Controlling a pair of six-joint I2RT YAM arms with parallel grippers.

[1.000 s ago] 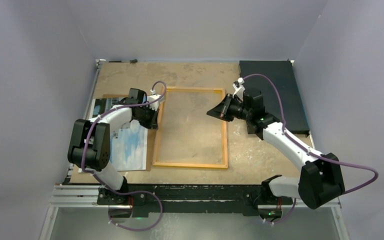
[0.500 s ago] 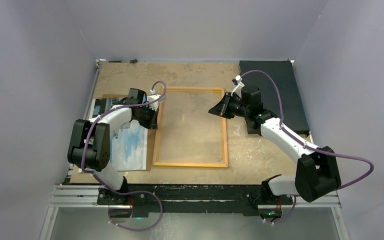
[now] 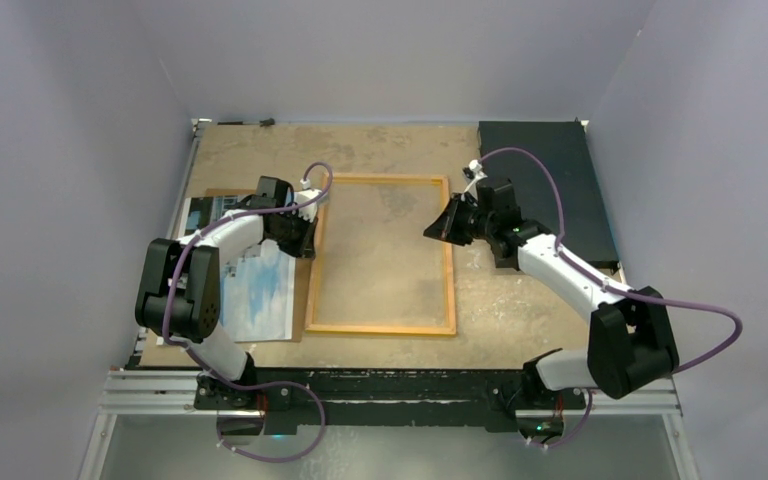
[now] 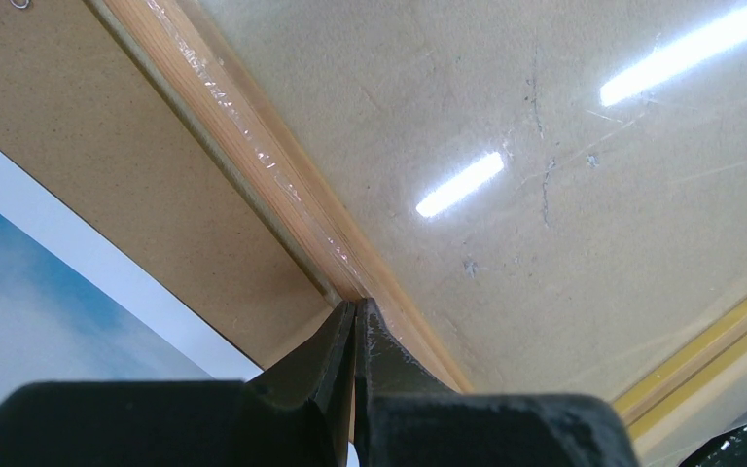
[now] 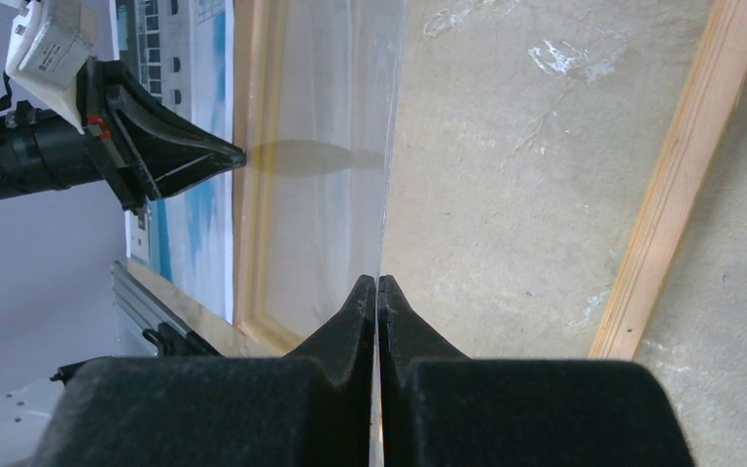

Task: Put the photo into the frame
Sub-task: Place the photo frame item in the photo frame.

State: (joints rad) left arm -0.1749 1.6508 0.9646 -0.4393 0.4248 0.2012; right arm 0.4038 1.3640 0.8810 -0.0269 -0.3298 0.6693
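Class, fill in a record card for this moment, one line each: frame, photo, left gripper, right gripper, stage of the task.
frame: lies mid-table, light wood face up
photo: picture side up on the brown backing board, left of the frame, partly under the left arm
left gripper: shut, tips at the outer edge of the frame's left rail
right gripper: shut on an edge of the clear pane, which looks tilted up on that side
stage: photo not yet in the frame

Photo (image 3: pixel 265 290) near edge partly hidden under left arm (image 3: pixel 230 232).
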